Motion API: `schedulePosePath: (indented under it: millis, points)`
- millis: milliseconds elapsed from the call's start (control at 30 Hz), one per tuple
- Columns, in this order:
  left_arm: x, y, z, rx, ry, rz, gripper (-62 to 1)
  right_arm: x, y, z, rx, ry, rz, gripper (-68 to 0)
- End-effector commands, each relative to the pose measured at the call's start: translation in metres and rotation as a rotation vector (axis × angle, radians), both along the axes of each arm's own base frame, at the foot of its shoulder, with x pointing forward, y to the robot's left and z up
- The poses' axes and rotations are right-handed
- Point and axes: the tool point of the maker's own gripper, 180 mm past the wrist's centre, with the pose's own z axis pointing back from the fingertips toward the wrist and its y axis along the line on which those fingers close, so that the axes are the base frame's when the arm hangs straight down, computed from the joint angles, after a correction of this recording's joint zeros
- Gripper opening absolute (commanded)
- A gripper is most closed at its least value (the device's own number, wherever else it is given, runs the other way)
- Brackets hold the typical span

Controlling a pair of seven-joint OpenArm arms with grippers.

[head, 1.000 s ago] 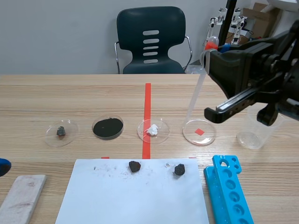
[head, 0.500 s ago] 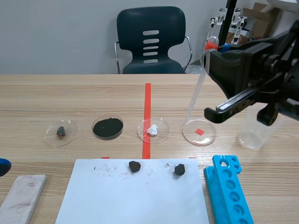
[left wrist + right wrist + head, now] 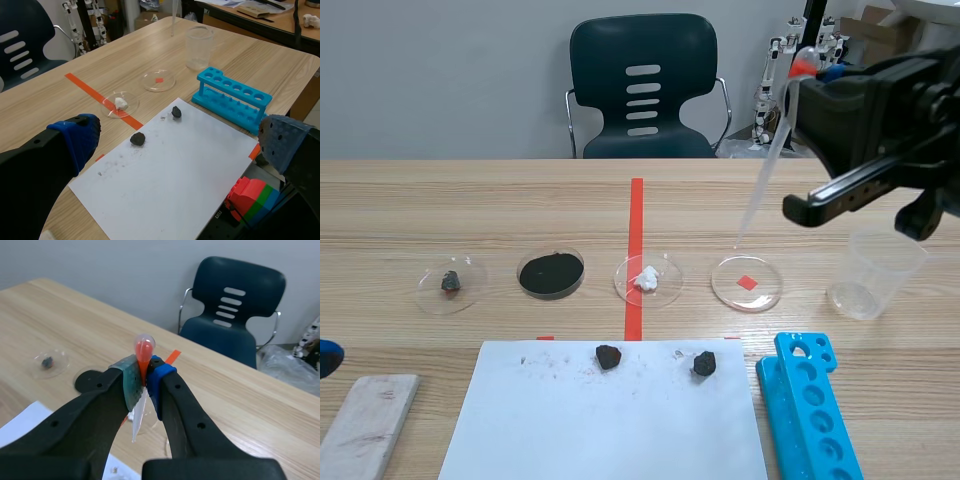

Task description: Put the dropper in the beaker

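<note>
A clear plastic dropper [image 3: 768, 165] with a red bulb hangs tilted, and my right gripper [image 3: 804, 72] is shut on it just below the bulb. Its tip hovers over the far edge of an empty petri dish [image 3: 747, 283], left of the beaker. In the right wrist view the bulb of the dropper [image 3: 144, 349] sticks up between the pads of the right gripper [image 3: 143, 374]. The beaker [image 3: 873, 274] is a clear plastic cup standing upright on the table, below the right arm. My left gripper [image 3: 180, 145] is open and above the table's near left, far from the beaker [image 3: 198, 47].
Petri dishes stand in a row: one with a dark stone [image 3: 451, 282], one with black powder [image 3: 551, 273], one with white bits [image 3: 647, 279]. A white sheet [image 3: 540, 420] carries two dark lumps. A blue tube rack [image 3: 810, 410] lies near right, a grey slab [image 3: 365, 425] near left.
My right gripper has moved up and to the right with the dropper. The tip has lifted away from the empty petri dish, closer to the beaker.
</note>
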Motion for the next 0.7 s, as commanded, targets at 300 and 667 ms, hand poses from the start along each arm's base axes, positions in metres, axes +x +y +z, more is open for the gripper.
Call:
schedulePosePath:
  millis: [300, 667]
  points:
    - [0.002, -0.003, 0.009, -0.036, -0.022, -0.004, 1.4, 0.037, -0.052, -0.016, -0.02, 0.005, -0.144, -66.5]
    - [0.002, -0.003, 0.009, -0.036, -0.022, -0.004, 1.4, 0.055, -0.104, -0.022, -0.086, 0.008, -0.264, -66.5]
